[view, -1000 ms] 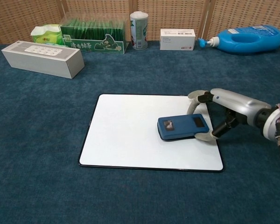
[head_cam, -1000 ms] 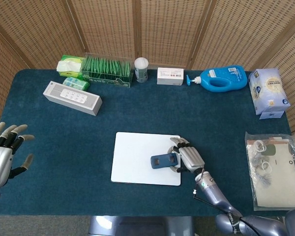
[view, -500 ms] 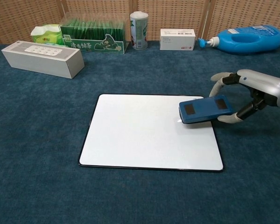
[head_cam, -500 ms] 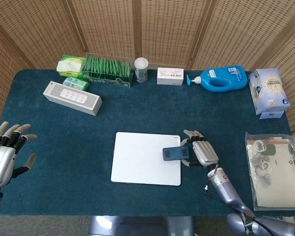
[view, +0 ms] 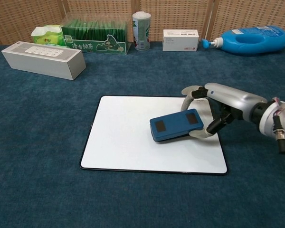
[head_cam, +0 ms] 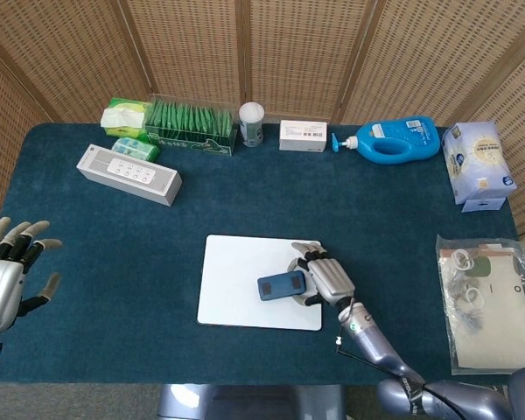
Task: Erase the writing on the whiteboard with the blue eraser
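The white whiteboard point(head_cam: 236, 267) point(view: 128, 137) lies flat near the table's front centre, and I see no writing on its surface. My right hand point(head_cam: 324, 276) point(view: 206, 111) grips the blue eraser point(head_cam: 281, 285) point(view: 176, 125) by its right end and holds it on the board's right half. My left hand point(head_cam: 7, 271) hovers off the table's left edge with fingers spread and nothing in it; the chest view does not show it.
Along the back stand a white power strip box point(head_cam: 129, 174), green tissue packs point(head_cam: 127, 115), a green box point(head_cam: 191, 127), a white canister point(head_cam: 251, 123), a small white box point(head_cam: 303, 136) and a blue bottle point(head_cam: 392, 140). A tissue pack point(head_cam: 478, 163) and a plastic bag point(head_cam: 488, 302) lie at the right.
My right hand swung the eraser out to the board's right edge half a second ago, then brought it back left onto the board. The left hand barely moved.
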`<state>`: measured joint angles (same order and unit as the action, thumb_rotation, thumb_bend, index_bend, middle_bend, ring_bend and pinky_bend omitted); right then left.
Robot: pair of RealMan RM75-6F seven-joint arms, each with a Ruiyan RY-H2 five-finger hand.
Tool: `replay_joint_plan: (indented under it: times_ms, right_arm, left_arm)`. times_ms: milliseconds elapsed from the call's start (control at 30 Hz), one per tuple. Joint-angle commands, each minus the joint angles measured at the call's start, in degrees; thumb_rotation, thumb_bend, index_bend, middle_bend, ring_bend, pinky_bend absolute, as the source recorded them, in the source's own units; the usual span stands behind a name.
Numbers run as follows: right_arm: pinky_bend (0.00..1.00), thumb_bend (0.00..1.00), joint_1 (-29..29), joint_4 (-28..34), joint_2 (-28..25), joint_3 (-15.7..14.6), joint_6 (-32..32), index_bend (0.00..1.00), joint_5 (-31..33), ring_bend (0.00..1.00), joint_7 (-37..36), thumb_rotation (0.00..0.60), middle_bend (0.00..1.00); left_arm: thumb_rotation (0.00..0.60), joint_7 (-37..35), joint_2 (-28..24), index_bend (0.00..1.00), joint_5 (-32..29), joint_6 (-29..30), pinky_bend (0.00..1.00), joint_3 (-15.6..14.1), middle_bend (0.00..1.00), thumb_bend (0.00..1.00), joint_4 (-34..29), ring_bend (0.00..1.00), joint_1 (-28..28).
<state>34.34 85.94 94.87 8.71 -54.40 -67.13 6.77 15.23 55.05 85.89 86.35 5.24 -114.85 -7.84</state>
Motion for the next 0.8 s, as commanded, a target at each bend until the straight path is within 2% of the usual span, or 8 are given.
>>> replay_joint_plan:
  times_ms: [33, 300, 600, 800]
  right_arm:
    - [0.0, 0.25, 0.5, -0.4, 1.2, 0.3, 0.2, 0.74, 0.9, 0.0, 0.8, 0.6, 0.09]
    - [0.0, 0.25, 0.5, -1.9, 2.6, 0.2, 0.4, 0.74, 2.6, 0.0, 1.5, 0.6, 0.09]
    - [0.0, 0.25, -1.8, -1.7, -1.2, 0.1, -1.5, 0.74, 3.3, 0.0, 0.3, 0.6, 0.09]
    - [0.0, 0.25, -2.7, 0.5, -5.2, 1.4, -2.6, 0.74, 3.4, 0.0, -0.9, 0.6, 0.09]
  left_arm:
    - [0.6, -0.1, 0.0, 0.32, 0.0, 0.0, 0.0, 0.0, 0.19, 0.44, 0.0, 0.16, 0.0]
    - [0.6, -0.4, -0.2, 0.32, 0.0, 0.1, 0.0, -0.1, 0.19, 0.44, 0.1, 0.16, 0.1]
    - [0.6, -0.2, 0.0, 0.32, 0.2, -0.1, 0.0, 0.1, 0.18, 0.44, 0.0, 0.15, -0.2]
    - [0.6, 0.5, 0.3, 0.32, 0.1, -0.5, 0.0, 0.3, 0.18, 0.44, -0.2, 0.15, -0.6]
